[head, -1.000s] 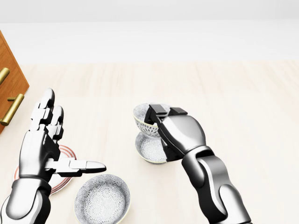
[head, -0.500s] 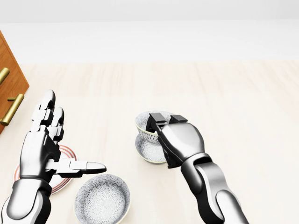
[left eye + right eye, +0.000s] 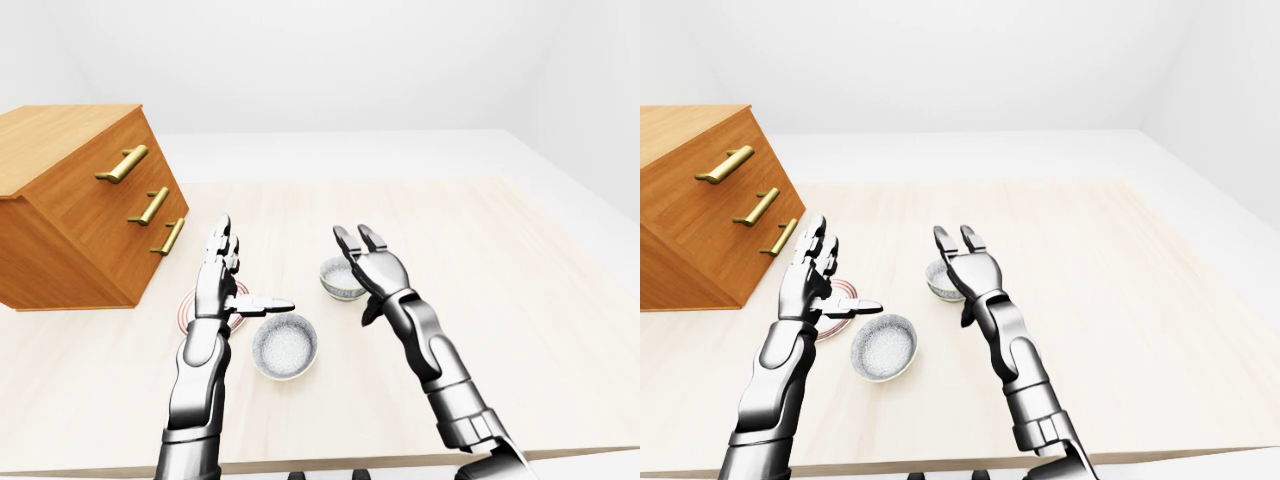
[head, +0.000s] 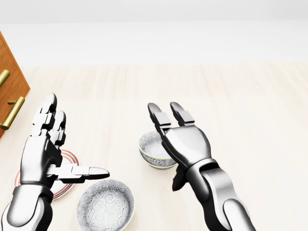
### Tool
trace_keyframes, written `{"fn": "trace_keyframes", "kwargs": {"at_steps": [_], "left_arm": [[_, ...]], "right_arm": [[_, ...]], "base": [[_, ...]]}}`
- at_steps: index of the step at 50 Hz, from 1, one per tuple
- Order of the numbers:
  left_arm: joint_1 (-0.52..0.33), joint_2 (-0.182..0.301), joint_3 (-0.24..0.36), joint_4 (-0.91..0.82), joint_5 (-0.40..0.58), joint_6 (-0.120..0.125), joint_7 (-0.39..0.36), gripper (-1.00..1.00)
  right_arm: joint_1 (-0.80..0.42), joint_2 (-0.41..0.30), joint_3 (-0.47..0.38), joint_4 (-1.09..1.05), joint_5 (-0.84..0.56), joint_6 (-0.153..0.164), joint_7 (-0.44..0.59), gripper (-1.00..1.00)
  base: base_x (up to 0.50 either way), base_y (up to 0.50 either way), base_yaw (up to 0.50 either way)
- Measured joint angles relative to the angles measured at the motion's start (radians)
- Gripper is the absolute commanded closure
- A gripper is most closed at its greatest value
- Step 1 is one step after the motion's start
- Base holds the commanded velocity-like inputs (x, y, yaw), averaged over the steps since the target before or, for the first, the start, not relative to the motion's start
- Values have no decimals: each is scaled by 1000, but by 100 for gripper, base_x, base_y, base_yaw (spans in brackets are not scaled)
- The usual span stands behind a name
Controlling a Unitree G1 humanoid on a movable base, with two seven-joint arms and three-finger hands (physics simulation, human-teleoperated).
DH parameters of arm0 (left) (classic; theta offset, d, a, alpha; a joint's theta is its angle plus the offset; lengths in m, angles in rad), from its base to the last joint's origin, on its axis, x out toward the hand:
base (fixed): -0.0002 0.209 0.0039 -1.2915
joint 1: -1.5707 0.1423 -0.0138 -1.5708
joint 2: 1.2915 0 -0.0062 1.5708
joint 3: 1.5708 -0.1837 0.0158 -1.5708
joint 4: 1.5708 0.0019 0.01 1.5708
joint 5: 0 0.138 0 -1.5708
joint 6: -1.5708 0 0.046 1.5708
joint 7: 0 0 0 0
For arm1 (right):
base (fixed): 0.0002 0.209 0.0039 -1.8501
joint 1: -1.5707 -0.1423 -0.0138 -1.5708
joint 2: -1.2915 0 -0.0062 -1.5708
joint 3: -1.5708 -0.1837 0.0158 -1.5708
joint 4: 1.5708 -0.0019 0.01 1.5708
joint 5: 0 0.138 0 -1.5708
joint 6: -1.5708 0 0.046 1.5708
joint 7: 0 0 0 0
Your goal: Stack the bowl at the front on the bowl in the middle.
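Two small patterned bowls nested upright as one stack [image 4: 155,150] at centre of the head view, grey speckled inside, pale rim — another like bowl [image 4: 106,205] alone, upright, lower left.

White walls, wooden drawer chest [image 3: 85,205]

— How many bowls show on the table [image 4: 250,120]?

— Two places with bowls. One patterned bowl [image 4: 106,204] sits alone, just below the left hand [image 4: 45,149] in the head view. The stacked bowls [image 4: 155,150] sit just left of the right hand [image 4: 180,137]; whether that is one or two, I cannot tell from here.

— Plates?

— One red-rimmed plate [image 4: 65,185], partly hidden under the left hand.

— Furniture?

— One wooden drawer chest [image 3: 75,205], well left of the left hand, with three brass handles [image 3: 148,204].

— Hands?

— Two, each with fingers spread.
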Motion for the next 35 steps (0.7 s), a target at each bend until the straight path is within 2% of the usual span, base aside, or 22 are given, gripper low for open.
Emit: {"fn": "trace_keyframes", "kwargs": {"at_steps": [14,27,35], "left_arm": [[-1,2,2,-8,-2,0,-1,-100],[-3,6,8,-56,0,0,-1,-100],[-3,7,8,-95,6,0,-2,-100]], "right_arm": [[-17,6,-33,-101,91,0,68,-100],[-14,-5,-126,-292,456,1,98,-100],[20,-22,-185,-426,708,43,64,-100]], "base": [[0,0,0],[0,0,0],[0,0,0]]}}
